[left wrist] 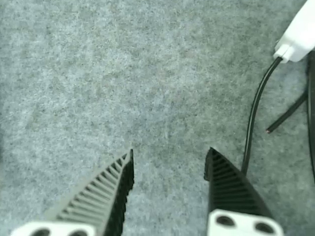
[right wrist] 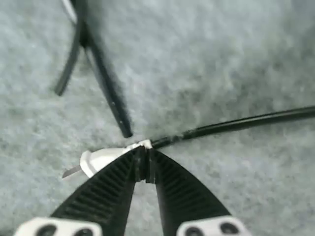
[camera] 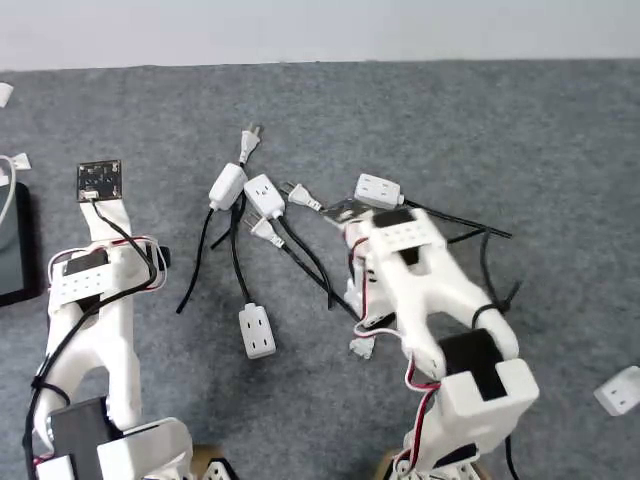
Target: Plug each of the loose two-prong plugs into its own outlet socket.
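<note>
Right wrist view: right gripper (right wrist: 142, 153) is pinched shut on the cable end of a white two-prong plug (right wrist: 101, 158), which lies flat, prongs aimed away from its black cable (right wrist: 236, 124). Left gripper (left wrist: 170, 152) gapes wide over grey carpet (left wrist: 98, 73); pale wall (camera: 320, 30) beyond.

My left arm (camera: 95, 310) and right arm (camera: 430, 290): white moulded shells, black motor blocks, red, white and black wiring. My fingers (left wrist: 110, 189): black, ribbed, tapered, on white screw-holed bases.
</note>
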`<state>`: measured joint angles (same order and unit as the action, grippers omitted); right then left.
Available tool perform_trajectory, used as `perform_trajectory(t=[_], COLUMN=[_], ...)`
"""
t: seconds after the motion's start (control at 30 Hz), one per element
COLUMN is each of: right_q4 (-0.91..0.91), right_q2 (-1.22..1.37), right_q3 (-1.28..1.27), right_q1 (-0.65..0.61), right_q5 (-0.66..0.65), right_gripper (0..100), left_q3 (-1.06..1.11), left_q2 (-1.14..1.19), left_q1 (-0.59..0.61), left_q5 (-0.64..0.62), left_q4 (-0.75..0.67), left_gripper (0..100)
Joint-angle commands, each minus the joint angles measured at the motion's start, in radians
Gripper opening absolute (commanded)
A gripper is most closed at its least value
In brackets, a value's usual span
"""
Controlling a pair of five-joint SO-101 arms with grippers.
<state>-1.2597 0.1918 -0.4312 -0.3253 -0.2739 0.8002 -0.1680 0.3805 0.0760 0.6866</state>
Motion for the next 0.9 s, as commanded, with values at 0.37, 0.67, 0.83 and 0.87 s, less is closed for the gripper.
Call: perform_trajectory(t=[0.37,0.67,0.83,0.87], right_q4=[0.024,0.202,0.228,0.229], right_q2=[-0.134,-0.249,-0.245,-0.237], right_q3=[-0.021,-0.235,-0.252,-0.252], right_q1=[0.012,-0.079,-0.076,-0.074], right_q5=[0.278,0.41,0.446,0.451], right_gripper=[3.5,14.3,9.1,8.3], left_q3=[-0.054,-0.054,-0.054,-0.054], left_q2=[-0.005,-0.005,-0.005,-0.005], left_q1=[-0.009,-0.011,-0.011,-0.011], left_q5=[0.034,0.035,0.035,0.035], left_q4=[0.008,0.008,0.008,0.008], left_gripper=[22,22,22,22])
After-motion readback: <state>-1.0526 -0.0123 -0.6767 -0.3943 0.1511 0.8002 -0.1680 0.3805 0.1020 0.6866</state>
